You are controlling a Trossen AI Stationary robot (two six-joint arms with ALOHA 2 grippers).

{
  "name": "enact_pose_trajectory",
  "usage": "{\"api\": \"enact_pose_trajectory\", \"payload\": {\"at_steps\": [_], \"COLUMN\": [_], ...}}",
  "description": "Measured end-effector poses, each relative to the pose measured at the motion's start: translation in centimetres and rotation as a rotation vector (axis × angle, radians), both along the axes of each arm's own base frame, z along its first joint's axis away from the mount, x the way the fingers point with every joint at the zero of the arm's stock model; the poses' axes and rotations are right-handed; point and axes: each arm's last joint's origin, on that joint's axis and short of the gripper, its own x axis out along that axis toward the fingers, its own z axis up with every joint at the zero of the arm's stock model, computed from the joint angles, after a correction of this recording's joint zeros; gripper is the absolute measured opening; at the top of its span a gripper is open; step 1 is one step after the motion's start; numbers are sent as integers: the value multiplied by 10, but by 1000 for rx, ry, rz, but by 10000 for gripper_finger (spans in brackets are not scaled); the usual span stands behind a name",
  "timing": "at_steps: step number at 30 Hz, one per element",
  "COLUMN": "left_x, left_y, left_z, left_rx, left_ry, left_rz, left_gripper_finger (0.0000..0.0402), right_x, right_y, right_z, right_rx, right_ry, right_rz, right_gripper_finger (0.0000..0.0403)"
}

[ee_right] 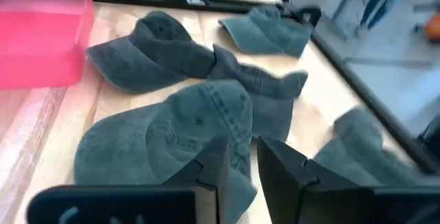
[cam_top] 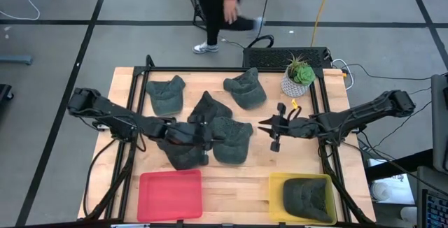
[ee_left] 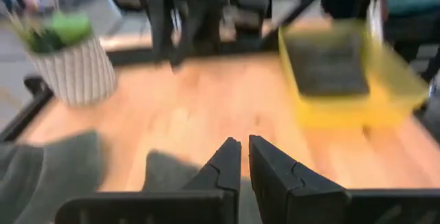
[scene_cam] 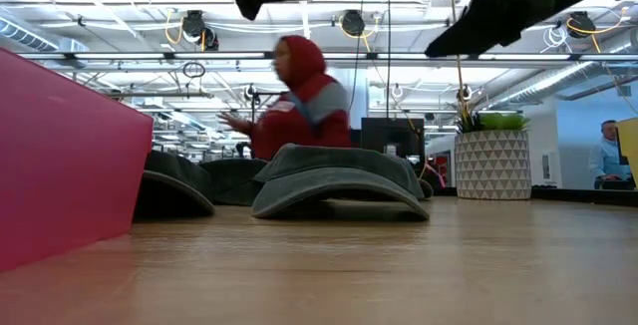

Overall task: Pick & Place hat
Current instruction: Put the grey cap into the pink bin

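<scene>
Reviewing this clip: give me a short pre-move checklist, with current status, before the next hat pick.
1. Right gripper empty: ok, nothing between its fingers.
2. Left gripper empty: ok, fingers nearly together, nothing between them.
3. Hats left on the table: ok, several, nearest the right gripper is the centre hat.
4. Yellow bin holds a hat: ok.
5. Red bin free: ok.
6. Person clear of the table: ok, beyond the far edge.

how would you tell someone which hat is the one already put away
Start at the wooden table and go to the yellow bin at its near right corner, beside the red bin. The hat lies inside it. The other hats sit loose on the table.
</scene>
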Motion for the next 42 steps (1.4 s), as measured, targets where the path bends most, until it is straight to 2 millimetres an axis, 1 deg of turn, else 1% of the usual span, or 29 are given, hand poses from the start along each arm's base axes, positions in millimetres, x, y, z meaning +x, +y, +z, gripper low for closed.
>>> {"api": "enact_pose_trajectory", "payload": {"at_steps": [2,5,7,9,16,19,21,26,28,30,33,37,42], "left_x": [3,12,18,29,59,69,75,87,89,95,97,97,99], "left_y": [0,0,1,3,17,19,20,32,37,41,46,48,47], "left_z": [7,15,14,14,-13,-25,-32,-41,-46,-49,-56,-67,-66], "left_rx": [24,34,36,28,-13,1,8,-31,-49,-76,-101,-89,-104], "left_ry": [108,190,248,273,378,417,448,536,576,582,609,666,642], "left_rz": [10,25,29,26,58,51,54,65,67,51,36,37,5], "left_gripper_finger": [37,37,39,51,136,158,166,169,165,159,153,157,167], "right_x": [-1,-5,-9,-15,-32,-36,-39,-43,-43,-43,-44,-44,-44], "right_y": [0,-1,-1,0,4,6,8,8,8,8,8,8,8], "right_z": [4,10,13,17,31,35,36,36,36,36,35,35,32], "right_rx": [-38,-71,-76,-63,-47,-50,-57,-61,-62,-62,-65,-69,-76], "right_ry": [-16,-40,-49,-55,-131,-152,-153,-138,-138,-134,-129,-122,-97], "right_rz": [19,35,45,70,121,142,158,170,170,170,170,171,172], "right_gripper_finger": [55,49,47,47,45,45,45,45,45,45,45,45,45]}}
